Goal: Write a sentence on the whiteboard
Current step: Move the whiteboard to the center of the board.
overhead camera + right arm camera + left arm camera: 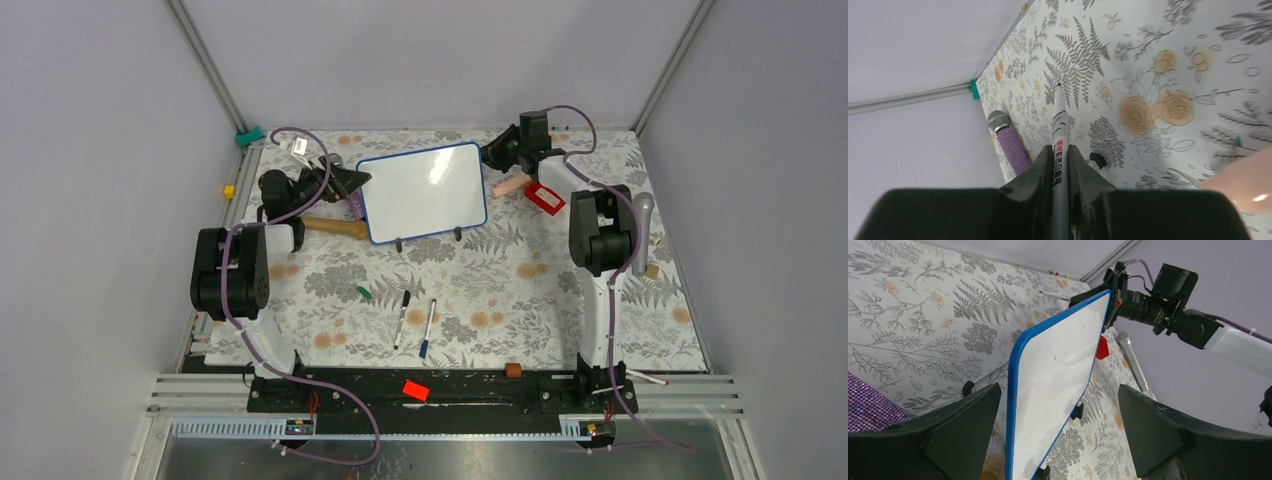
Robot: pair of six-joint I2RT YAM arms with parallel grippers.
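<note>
The whiteboard (425, 190) stands on its two black feet at the back middle of the table, blue-rimmed, its face blank; the sentence does not show. My left gripper (352, 185) is at the board's left end. In the left wrist view this gripper (1058, 390) is open, its wide-apart fingers on either side of the whiteboard (1053, 375) without pressing it. My right gripper (495, 155) hovers at the board's far right corner. In the right wrist view it (1060, 150) is shut on a white marker (1059, 120), tip pointing away over the floral cloth.
A purple glitter microphone (1010, 145) lies left of the board. A red object (545, 197) and a peach piece (508, 186) lie right of it. Two markers (401, 318) (428, 328) and a green cap (364, 293) rest on the cloth nearer the arms.
</note>
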